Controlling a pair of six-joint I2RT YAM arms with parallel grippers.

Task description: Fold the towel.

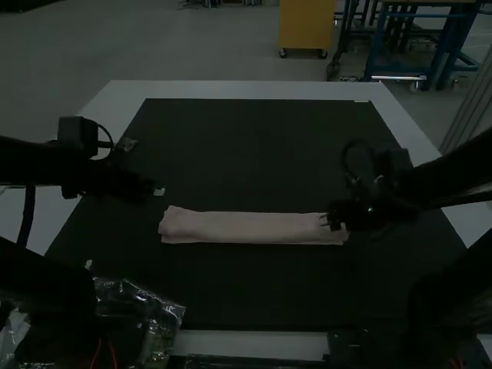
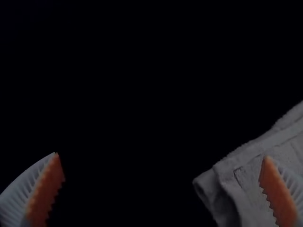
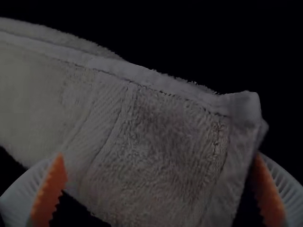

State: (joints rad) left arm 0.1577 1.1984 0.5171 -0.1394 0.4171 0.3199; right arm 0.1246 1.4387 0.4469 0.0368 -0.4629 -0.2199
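The towel point(image 1: 254, 227) lies as a long narrow folded strip across the dark mat, with layered edges at its ends. My left gripper point(image 1: 157, 190) is just beyond the strip's left end; in the left wrist view the left gripper point(image 2: 163, 189) is open, one finger over the towel's corner point(image 2: 246, 184). At the strip's right end is my right gripper point(image 1: 330, 222). In the right wrist view the right gripper point(image 3: 158, 189) stands open, its fingers on either side of the towel's end point(image 3: 156, 142), not closed on it.
A dark mat point(image 1: 254, 154) covers most of the white table point(image 1: 246, 90). Clear plastic bags point(image 1: 146, 307) lie at the near left. A small object point(image 1: 128, 144) rests near the mat's left edge, behind the left gripper.
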